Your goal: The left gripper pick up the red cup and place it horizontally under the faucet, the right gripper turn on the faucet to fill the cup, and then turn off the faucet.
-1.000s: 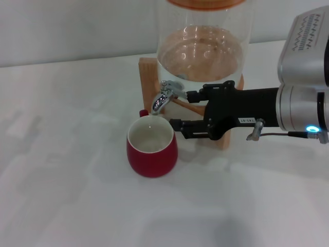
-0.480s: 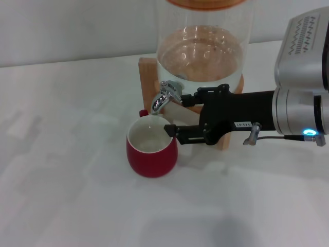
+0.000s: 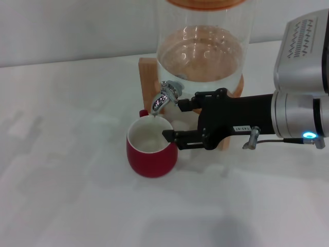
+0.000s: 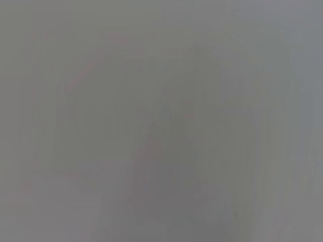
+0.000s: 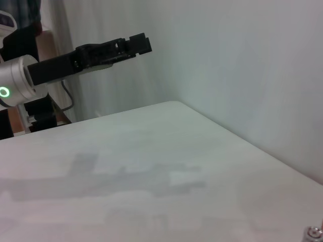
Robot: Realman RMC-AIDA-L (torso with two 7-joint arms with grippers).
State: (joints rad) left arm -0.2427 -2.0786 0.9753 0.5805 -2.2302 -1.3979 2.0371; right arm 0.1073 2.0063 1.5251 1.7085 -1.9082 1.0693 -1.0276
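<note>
The red cup (image 3: 152, 154) stands upright on the white table, its white inside showing, right below the spout of the chrome faucet (image 3: 165, 96). The faucet sits at the base of the clear glass dispenser (image 3: 205, 46). My right gripper (image 3: 175, 121) is open. It reaches in from the right, with its upper finger beside the faucet's lever and its lower finger at the cup's right rim. My left gripper (image 5: 136, 44) shows only in the right wrist view, held up in the air far off, on the arm with the green light. The left wrist view is blank grey.
The dispenser rests on a wooden stand (image 3: 146, 72) behind the cup. The white table (image 3: 61, 180) stretches out to the left and front of the cup. A pale wall runs behind the table.
My right gripper has moved left toward the faucet and the cup. Its lower finger now reaches the cup's rim. The cup has not moved.
</note>
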